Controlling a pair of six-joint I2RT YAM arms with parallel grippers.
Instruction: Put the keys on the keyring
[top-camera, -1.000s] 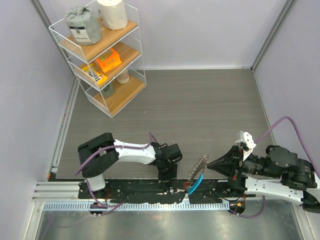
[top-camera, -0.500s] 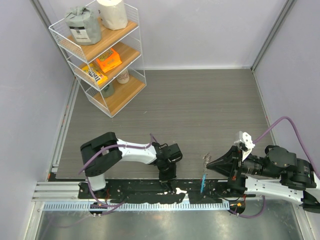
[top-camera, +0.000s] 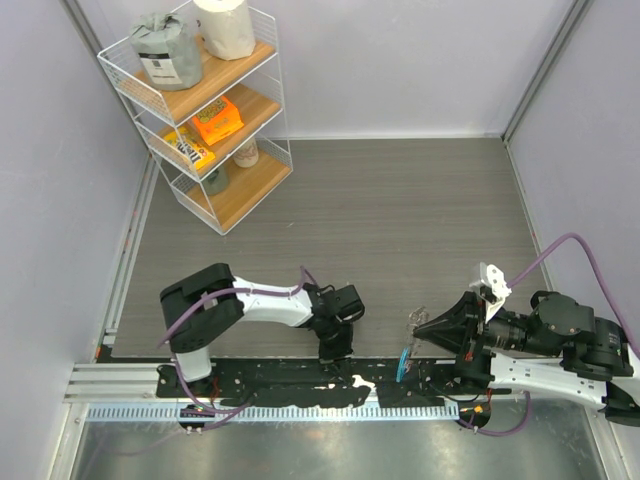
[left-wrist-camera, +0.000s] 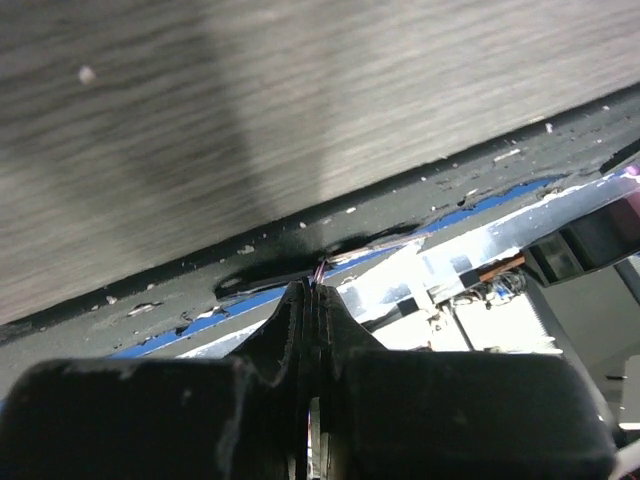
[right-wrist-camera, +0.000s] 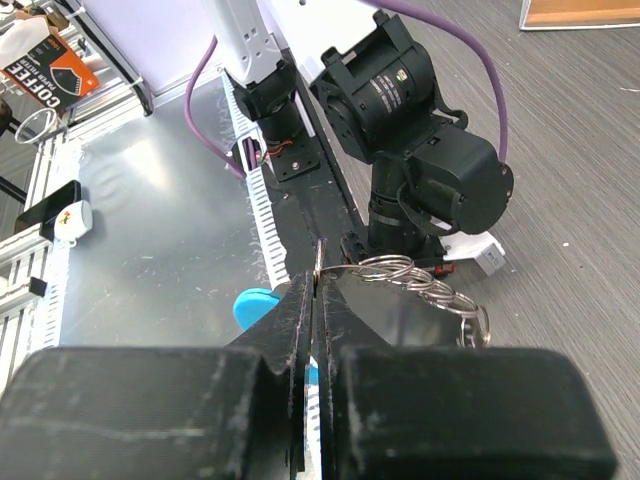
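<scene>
Right fingers (right-wrist-camera: 297, 312) pinching keyring (right-wrist-camera: 385, 268) at surface's (top-camera: 400, 220) near edge, blue tag (right-wrist-camera: 255, 305) dangling below. Left fingers (left-wrist-camera: 294, 322) pressing together over black rail (left-wrist-camera: 200, 290). Far corner: shelf rack (top-camera: 252, 188) holding grey bag (top-camera: 165, 50), white roll (top-camera: 226, 28), orange box (top-camera: 217, 120).

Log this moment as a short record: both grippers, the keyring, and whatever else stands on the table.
left gripper: shut, tip at the near edge of the table, apart from the keyring
right gripper: shut on the keyring
keyring: linked silvery rings sticking out past the right fingertips
blue tag: hangs beside the right fingers
shelf rack: far left corner, three tiers, bags and boxes on it
</scene>
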